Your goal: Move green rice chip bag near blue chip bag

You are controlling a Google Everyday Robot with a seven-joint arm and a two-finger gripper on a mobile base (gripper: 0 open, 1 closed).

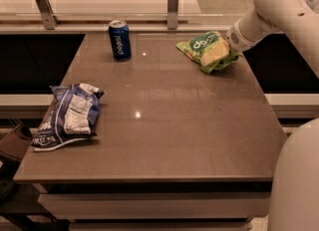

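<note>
The green rice chip bag (pixel 202 46) lies at the far right of the table, its dark green logo facing up. My gripper (pixel 215 54) comes in from the right on the white arm and is closing on the bag's right side, with one pale finger lying across its top. The bag rests on the table. The blue chip bag (pixel 69 116), wrinkled dark blue with white patches, lies at the near left of the table, far from the green bag.
A blue soda can (pixel 119 39) stands upright at the far left of the brown table (pixel 169 125). A rail with metal posts (pixel 172 6) runs behind the table. The robot's white body (pixel 296 185) fills the lower right corner.
</note>
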